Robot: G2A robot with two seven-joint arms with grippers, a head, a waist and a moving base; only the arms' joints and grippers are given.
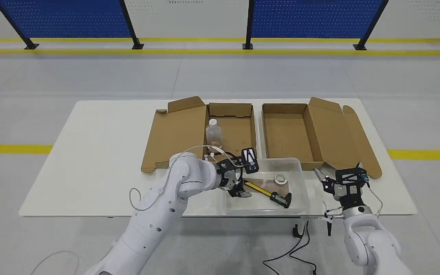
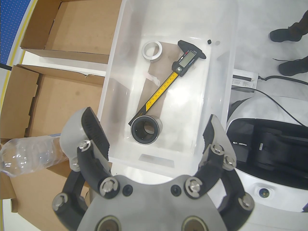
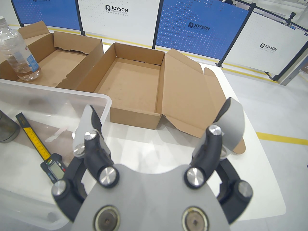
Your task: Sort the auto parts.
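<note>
While the dark metal sleeve [image 2: 145, 130] is sitting in the clear bin [image 2: 113, 56], just beside the tip of the caliper [image 2: 172, 78], a silver ring [image 2: 152, 51] is lying near the caliper's display. The left gripper [image 2: 151, 121] is hovering over the sleeve's end of the bin, fingers spread wide. The right gripper [image 3: 160, 108] is hanging beside the bin, likewise spread. Behind the bin, 2 cardboard boxes [image 3: 134, 82] are lying open, a bottle [image 1: 214, 132] standing in 1.

bright, even light from above; faint soft shadows on the counter [image 1: 89, 158]; wrist views bow lines near their edges.
</note>
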